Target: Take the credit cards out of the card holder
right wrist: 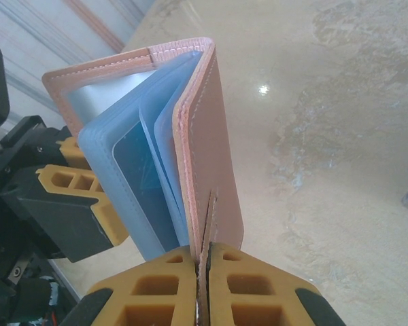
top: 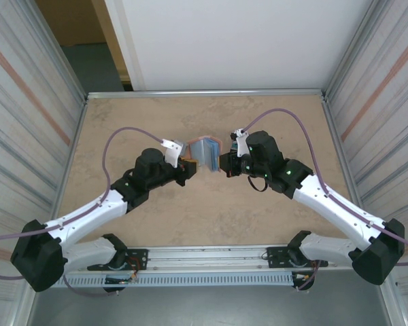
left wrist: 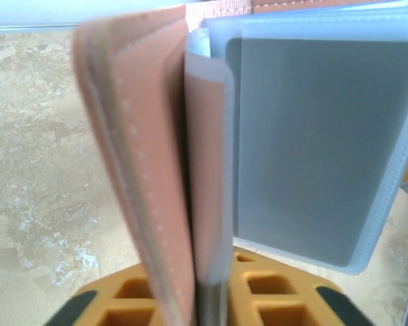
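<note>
card holder (top: 205, 151) held open in the air over mid-table | left gripper (left wrist: 204, 299) pinched on one pink cover, right gripper (right wrist: 202, 285) pinched on the other | credit cards (left wrist: 313, 142) inside blue sleeves | risk: thin edge grips, a pull may slip a cover or tear a sleeve | beige marbled table (top: 204, 224), striped side panels (top: 27, 102), white back wall (top: 245, 41)

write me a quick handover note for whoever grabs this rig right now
Left gripper: shut on one cover of the salmon-pink leather-like folding card holder.
Right gripper: shut on the other cover.
The card holder is held open between them over the beige marbled table. The thin light-blue card sleeves fan out inside it.
Done: holder is open.
Left: pull the cards out; none is out yet.
</note>
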Tool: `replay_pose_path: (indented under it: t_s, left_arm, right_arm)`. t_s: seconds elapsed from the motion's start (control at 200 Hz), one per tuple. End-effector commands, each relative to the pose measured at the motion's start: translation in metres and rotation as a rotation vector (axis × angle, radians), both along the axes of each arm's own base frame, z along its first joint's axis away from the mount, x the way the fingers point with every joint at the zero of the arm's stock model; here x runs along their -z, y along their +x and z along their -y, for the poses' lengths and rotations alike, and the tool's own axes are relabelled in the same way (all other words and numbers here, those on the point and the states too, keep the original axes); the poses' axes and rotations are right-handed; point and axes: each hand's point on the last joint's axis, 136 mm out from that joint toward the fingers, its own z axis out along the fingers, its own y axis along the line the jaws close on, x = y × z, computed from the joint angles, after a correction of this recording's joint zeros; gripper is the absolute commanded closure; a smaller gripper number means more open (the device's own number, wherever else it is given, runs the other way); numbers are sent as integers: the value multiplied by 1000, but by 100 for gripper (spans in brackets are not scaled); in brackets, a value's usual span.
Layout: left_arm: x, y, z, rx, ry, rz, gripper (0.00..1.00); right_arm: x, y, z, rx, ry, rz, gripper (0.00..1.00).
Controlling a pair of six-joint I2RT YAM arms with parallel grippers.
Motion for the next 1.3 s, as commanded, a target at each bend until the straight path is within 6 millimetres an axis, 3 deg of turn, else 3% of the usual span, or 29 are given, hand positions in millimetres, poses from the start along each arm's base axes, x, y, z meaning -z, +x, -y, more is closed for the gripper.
replay_pose_path:
  t_s: [0.0, 0.045, 0.16, 0.406, 0.501, 1.042, 1.102, 1.293]
  left_arm:
    - [-30, -2, 6, 26, -69, 59, 91]
    - [-32, -5, 9, 42, -82, 55, 100]
    - [-38, -11, 16, 91, -127, 39, 100]
    - [-57, -24, 25, 182, -227, 36, 100]
    - [-59, -25, 25, 191, -236, 35, 100]
    - [-53, -24, 20, 168, -236, -7, 100]
    - [-53, -23, 19, 163, -237, -10, 100]
    - [-53, -24, 18, 170, -243, -16, 100]
  right_arm:
    - [-23, -1, -9, -17, 67, 33, 100]
    - [-23, -1, -10, -26, 75, 36, 100]
    - [-25, -3, -13, -42, 95, 43, 96]
    - [-28, -4, -9, -34, 103, 63, 70]
    - [-27, -4, -9, -36, 102, 65, 65]
    - [-30, -11, -15, -113, 123, 111, 44]
    - [-30, -13, -15, -121, 123, 118, 34]
    - [-23, -11, -13, -110, 99, 117, 32]
